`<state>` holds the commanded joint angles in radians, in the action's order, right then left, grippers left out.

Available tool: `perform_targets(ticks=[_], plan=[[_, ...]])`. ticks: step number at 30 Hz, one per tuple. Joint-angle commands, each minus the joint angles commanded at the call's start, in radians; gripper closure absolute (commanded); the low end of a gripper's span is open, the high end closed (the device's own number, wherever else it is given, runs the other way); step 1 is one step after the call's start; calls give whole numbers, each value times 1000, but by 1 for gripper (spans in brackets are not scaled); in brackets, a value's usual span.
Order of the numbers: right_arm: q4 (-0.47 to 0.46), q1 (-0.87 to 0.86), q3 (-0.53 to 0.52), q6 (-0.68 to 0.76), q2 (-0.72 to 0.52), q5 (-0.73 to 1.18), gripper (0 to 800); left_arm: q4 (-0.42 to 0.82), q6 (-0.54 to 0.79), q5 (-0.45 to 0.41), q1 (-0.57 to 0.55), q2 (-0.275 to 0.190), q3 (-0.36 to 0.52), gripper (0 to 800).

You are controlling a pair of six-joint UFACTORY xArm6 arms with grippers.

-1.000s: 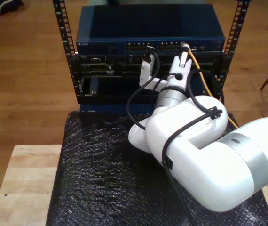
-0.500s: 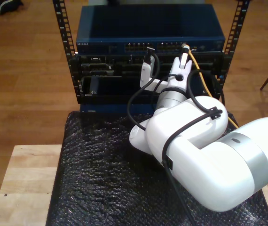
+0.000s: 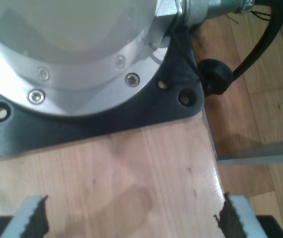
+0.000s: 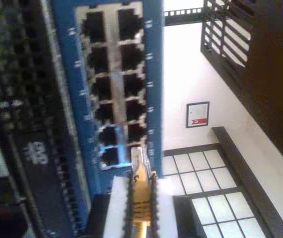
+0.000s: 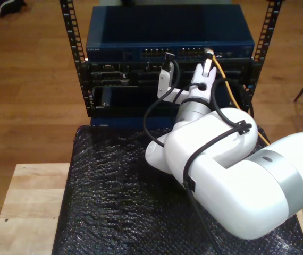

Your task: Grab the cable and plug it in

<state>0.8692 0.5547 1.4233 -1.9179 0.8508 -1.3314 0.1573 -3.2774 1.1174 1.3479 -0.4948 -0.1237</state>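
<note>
My second gripper [image 4: 140, 186] is shut on the orange-yellow cable [image 4: 141, 198], just behind its clear plug [image 4: 137, 158]. The plug tip sits right at the face of the blue network switch [image 4: 154, 74], beside the last ports of the double row; I cannot tell whether it has entered a port. In the exterior view this gripper [image 5: 209, 62] reaches up to the switch's front [image 5: 170, 52], and the cable [image 5: 223, 74] trails down the exterior view's right. My first gripper [image 3: 134, 223] hangs open over a wooden tabletop [image 3: 146, 168], next to a round metal arm base [image 3: 72, 54], with nothing between its fingers.
The switch sits on top in a black rack [image 5: 72, 37] with more units below it. A black bubble-textured mat [image 5: 114, 202] covers the table, with bare wood [image 5: 29, 207] at the exterior view's left. A thick black arm cable [image 5: 151, 111] loops near the rack front.
</note>
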Motion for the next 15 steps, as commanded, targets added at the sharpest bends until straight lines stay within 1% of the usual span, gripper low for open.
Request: perform_targets(ticks=[15], plan=[[-2, -8, -2, 0, 2, 2, 800, 0, 0, 0, 0, 0, 0, 0]])
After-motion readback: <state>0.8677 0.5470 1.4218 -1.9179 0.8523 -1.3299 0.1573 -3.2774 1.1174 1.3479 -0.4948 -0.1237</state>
